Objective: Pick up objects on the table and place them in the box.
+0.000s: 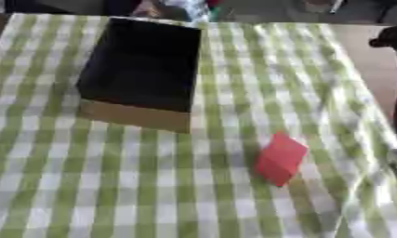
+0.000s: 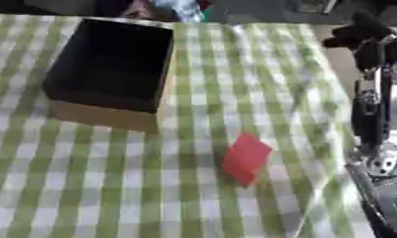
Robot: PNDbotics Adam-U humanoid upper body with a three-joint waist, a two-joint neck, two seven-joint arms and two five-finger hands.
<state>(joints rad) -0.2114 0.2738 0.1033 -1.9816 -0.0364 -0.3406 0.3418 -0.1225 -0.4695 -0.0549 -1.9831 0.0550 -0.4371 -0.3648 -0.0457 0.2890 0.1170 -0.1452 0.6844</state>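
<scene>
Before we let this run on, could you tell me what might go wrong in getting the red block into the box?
The red block lies tilted well in from the table's right edge; a clumsy approach could nudge it aside. The right arm is raised beside that edge, its hand unclear, so the reach starts from an awkward side. The box is apart, up-left; a carry could clip its near wall.

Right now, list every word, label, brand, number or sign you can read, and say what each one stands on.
None can be read.
The red block: plain faces, no print visible.
The box: bare brown wall, dark inside, no label visible.
The checked tablecloth: pattern only.
The right arm: no legible marking.
</scene>
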